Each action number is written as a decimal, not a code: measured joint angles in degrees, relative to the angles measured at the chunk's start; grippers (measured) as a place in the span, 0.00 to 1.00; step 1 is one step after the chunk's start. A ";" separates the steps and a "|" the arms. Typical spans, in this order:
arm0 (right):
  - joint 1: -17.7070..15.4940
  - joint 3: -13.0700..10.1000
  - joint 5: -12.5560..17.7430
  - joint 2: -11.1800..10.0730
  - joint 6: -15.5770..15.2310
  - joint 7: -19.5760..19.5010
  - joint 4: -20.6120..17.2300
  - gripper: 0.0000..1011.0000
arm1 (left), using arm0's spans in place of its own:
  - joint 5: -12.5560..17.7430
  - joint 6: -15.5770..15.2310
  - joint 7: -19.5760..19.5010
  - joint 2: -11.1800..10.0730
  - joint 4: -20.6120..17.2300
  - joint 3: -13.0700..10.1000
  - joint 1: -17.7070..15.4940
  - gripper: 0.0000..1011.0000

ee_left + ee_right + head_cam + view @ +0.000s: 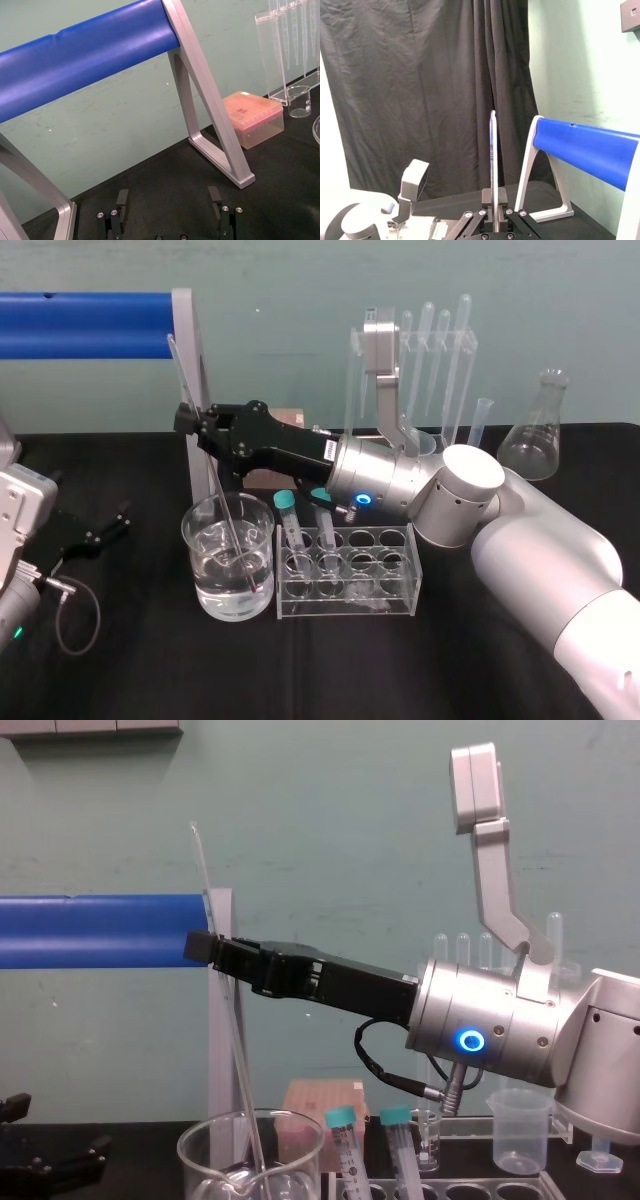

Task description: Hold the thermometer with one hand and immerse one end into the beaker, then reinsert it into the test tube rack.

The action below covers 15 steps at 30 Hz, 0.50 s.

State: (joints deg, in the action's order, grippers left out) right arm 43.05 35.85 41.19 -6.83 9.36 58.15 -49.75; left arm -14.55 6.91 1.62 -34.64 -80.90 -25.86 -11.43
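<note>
**Thermometer held in the beaker by the right gripper**

On the black tabletop (140,670), the right arm is stretched across from the right side. Its right gripper (188,422) is held above the beaker (200,580), and the fingers are closed narrowly on the upper part of the thermometer (224,502). The wide glass beaker, partly filled with clear liquid, is set just left of the test tube rack (390,590), in which two teal-capped tubes (288,510) are stood. The thermometer is tilted, its top leaned to the left. Its lower end is placed inside the beaker, reaching the liquid. The left gripper (168,197) is parked low at the tabletop's left edge, with its fingers spread wide and nothing held.
</note>
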 joint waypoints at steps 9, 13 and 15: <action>-0.24 0.04 -0.10 -0.27 -0.04 -0.04 -0.53 0.06 | 0.00 0.00 0.00 0.00 0.00 0.00 0.00 1.00; -0.30 0.04 -0.10 -0.35 -0.09 -0.10 -0.73 0.06 | 0.00 0.00 0.00 0.00 0.00 0.00 0.00 1.00; -0.31 0.05 -0.12 -0.40 -0.11 -0.21 -0.81 0.06 | 0.00 0.00 0.00 0.00 0.00 0.00 0.00 1.00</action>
State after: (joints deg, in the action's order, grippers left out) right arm 42.74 35.90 41.07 -7.23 9.25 57.94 -50.56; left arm -14.55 6.91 1.62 -34.65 -80.90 -25.86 -11.43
